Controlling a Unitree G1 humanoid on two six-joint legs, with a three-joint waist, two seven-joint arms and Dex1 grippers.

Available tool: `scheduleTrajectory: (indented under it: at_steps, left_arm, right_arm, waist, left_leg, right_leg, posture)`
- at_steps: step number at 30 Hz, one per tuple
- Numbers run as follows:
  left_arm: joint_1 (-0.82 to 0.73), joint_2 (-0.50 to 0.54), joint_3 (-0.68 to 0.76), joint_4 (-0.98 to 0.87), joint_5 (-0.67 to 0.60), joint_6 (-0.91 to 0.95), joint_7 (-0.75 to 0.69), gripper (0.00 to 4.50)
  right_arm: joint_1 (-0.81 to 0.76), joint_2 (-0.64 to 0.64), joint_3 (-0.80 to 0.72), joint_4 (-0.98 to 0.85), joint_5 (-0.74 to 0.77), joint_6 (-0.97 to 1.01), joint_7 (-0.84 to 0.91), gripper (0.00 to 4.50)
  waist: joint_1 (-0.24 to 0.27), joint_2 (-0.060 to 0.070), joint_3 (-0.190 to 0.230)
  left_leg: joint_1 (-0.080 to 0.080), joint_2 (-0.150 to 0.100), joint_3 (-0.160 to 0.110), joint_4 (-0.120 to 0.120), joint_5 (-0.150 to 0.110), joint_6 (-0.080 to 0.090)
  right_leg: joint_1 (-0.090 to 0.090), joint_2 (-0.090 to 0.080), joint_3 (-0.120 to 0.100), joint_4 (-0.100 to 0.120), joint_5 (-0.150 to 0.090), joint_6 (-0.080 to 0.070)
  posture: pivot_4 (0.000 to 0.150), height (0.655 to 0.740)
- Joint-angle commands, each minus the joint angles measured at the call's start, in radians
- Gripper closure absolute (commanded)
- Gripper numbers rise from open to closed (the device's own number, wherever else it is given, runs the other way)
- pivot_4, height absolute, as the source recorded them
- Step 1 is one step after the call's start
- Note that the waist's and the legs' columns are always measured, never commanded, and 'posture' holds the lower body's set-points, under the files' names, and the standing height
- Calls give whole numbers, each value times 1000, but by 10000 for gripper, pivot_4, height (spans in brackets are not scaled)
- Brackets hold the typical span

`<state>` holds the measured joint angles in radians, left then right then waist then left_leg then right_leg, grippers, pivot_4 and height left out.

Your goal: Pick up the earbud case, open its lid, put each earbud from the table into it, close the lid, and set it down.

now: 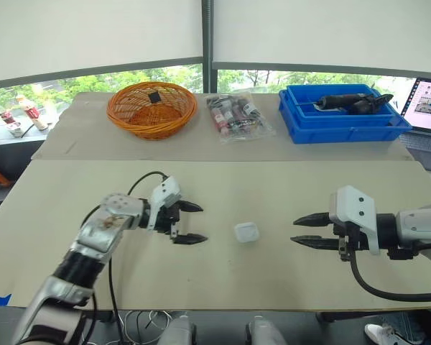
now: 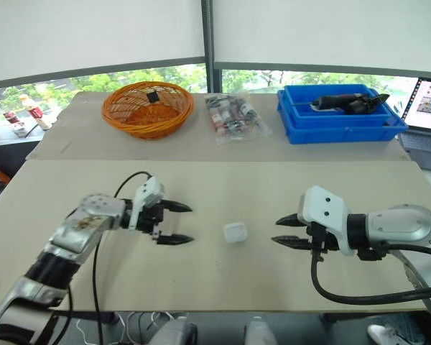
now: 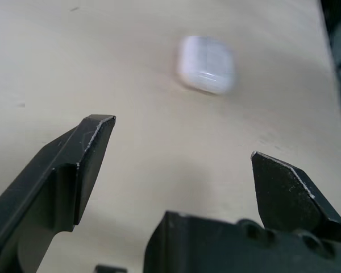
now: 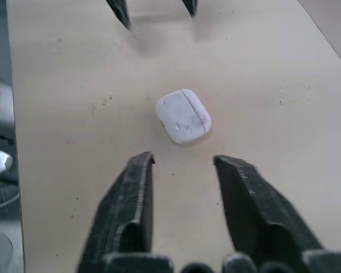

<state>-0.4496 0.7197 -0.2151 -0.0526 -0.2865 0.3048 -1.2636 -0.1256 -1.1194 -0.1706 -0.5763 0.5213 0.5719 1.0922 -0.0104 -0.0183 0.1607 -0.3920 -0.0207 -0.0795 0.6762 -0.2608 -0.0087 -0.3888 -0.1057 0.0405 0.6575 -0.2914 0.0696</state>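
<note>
My right end effector (image 1: 299, 232) hangs well above the surface (image 1: 273, 187), its two fingers (image 4: 131, 210) apart with nothing between them. My left end effector (image 1: 199, 223) is spread wide and just as empty. The case (image 1: 246, 232) lies between the two, straight ahead of both sets of tips. It rests flat on the surface with its lid shut, about as near to one end effector as to the other, and touches neither. In the right wrist view it sits just beyond my tips, in line with the gap, and the lid seam runs across its top face. I judge it light, hard and glossy, with rounded corners, so it is likely to skid along the surface or squirt out of a pinch that lands off-centre. I would take it across its two broad sides, low on the body and below the seam, which leaves the lid free for my other end effector to lift. A gentle squeeze should be enough, since the shell will not give. Well past both end effectors, on the far part of the surface, stand a basket (image 1: 152, 109) beyond my left, a bag (image 1: 237, 113) beyond the case, and a bin (image 1: 341, 115) beyond my right.
</note>
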Motion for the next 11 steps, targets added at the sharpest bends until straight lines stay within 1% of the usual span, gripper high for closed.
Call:
scheduleTrajectory:
  at_steps: [1,2,5,11]
  left_arm:
    - [87,65,105,-202,-78,-10,-12,0]
    - [127,84,134,-266,-82,17,22,0]
    - [206,101,190,-382,-91,45,92,0]
    - [237,95,218,-442,-131,70,124,0]
  right_arm:
    - [-31,-38,-36,27,-10,-87,83,11266]
    - [-33,-47,-39,44,-20,-117,108,8478]
    - [-27,-62,-44,83,-45,-183,157,8478]
    - [-57,-42,-16,125,-65,-233,172,8478]
  waist:
    - [0,0,0]
    - [2,0,0]
    - [3,0,0]
    - [2,0,0]
  left_leg:
    - [0,0,0,0,0,0]
    - [1,0,0,0,0,0]
    - [1,0,0,0,0,1]
    - [1,0,2,0,0,1]
  right_leg:
    - [0,0,0,0,0,0]
    - [0,0,0,0,0,0]
    - [1,0,0,0,0,0]
    - [1,0,0,1,0,0]
  posture:
    - [1500,7400]
    - [1500,7400]
    - [1500,7400]
    - [1500,7400]
